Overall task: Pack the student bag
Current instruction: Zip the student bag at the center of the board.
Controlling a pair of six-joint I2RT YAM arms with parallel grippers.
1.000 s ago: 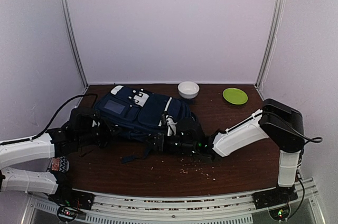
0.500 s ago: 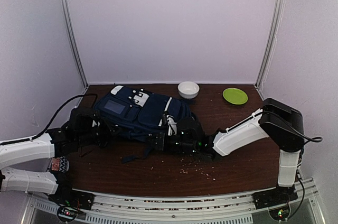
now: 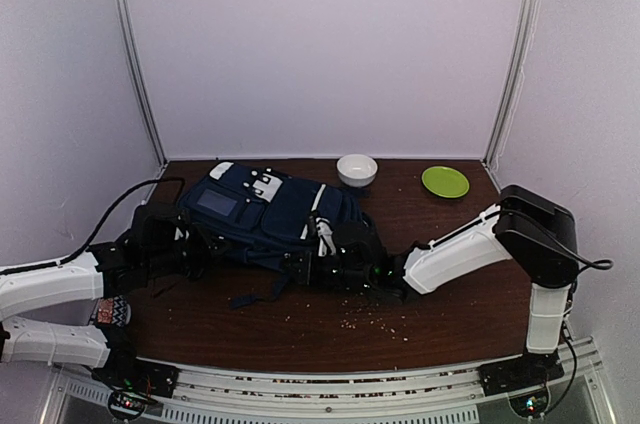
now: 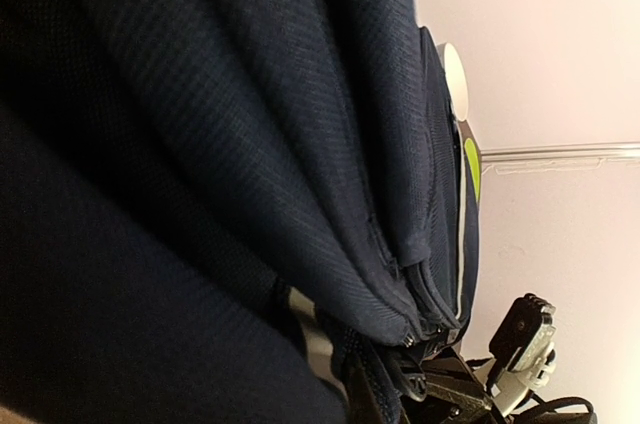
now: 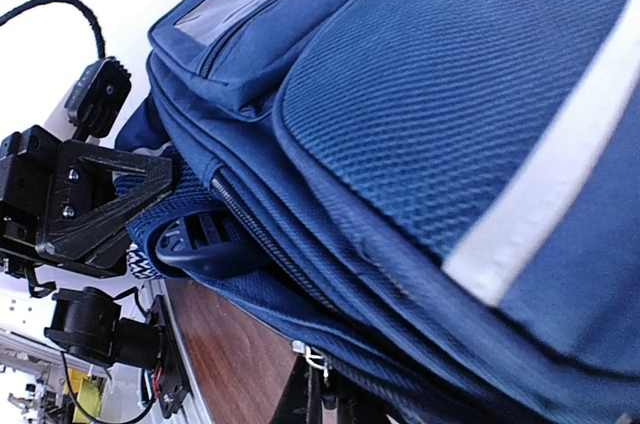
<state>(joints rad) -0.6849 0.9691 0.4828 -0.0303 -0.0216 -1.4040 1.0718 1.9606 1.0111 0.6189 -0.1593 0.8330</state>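
Note:
The navy-blue student bag (image 3: pixel 270 212) lies flat at the table's left centre, white stripe trim facing up. My left gripper (image 3: pixel 193 244) is pressed against its left edge. In the left wrist view navy fabric (image 4: pixel 250 144) fills most of the frame and hides the jaws. The right wrist view shows the left gripper's black fingers (image 5: pixel 105 194) closed beside the bag's blue webbing. My right gripper (image 3: pixel 322 266) is at the bag's near right edge. Its dark fingers (image 5: pixel 330 406) are closed just under a small metal zipper pull (image 5: pixel 315 357) on the bag's lower seam.
A white bowl (image 3: pixel 357 169) and a green plate (image 3: pixel 445 181) stand at the back. Crumbs (image 3: pixel 365 319) lie scattered on the wood in front of the right arm. A small patterned item (image 3: pixel 112 311) lies under the left arm. A black cable (image 3: pixel 120 206) loops at the left.
The right forearm has shifted very slightly away from the near edge. The bag and the left arm have not visibly moved.

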